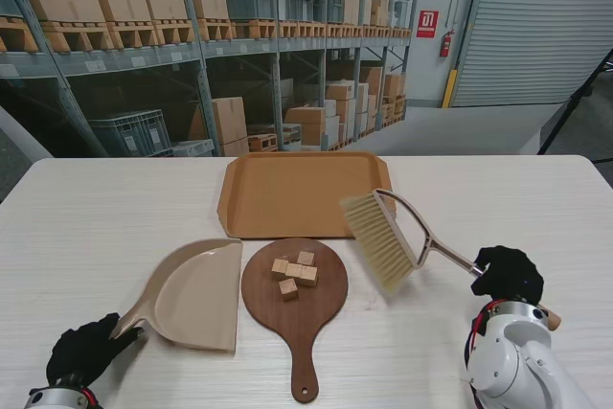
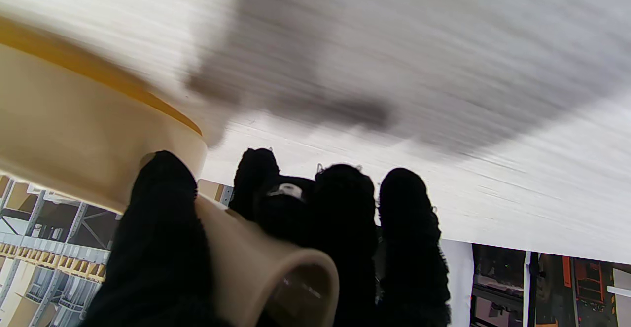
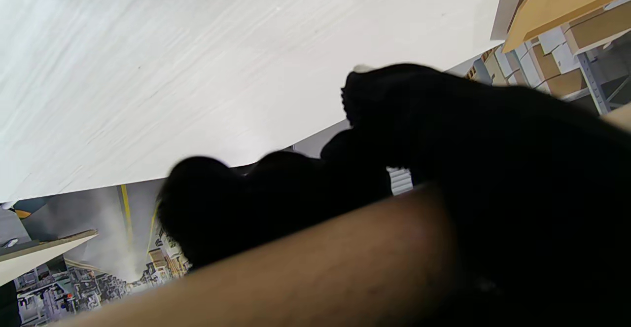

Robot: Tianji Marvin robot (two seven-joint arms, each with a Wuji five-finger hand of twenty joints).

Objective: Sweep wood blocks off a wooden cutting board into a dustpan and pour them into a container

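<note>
The white table point(image 1: 115, 208) stands in a warehouse with pallet racks point(image 1: 144, 35) behind. The blocks point(image 1: 293, 273) lie on the board point(image 1: 297, 308), centre, near the tray point(image 1: 287, 193). The left hand point(image 1: 86, 352) grasps the dustpan point(image 1: 196, 294); the right hand point(image 1: 508, 273) grasps the brush point(image 1: 383, 237).
</note>
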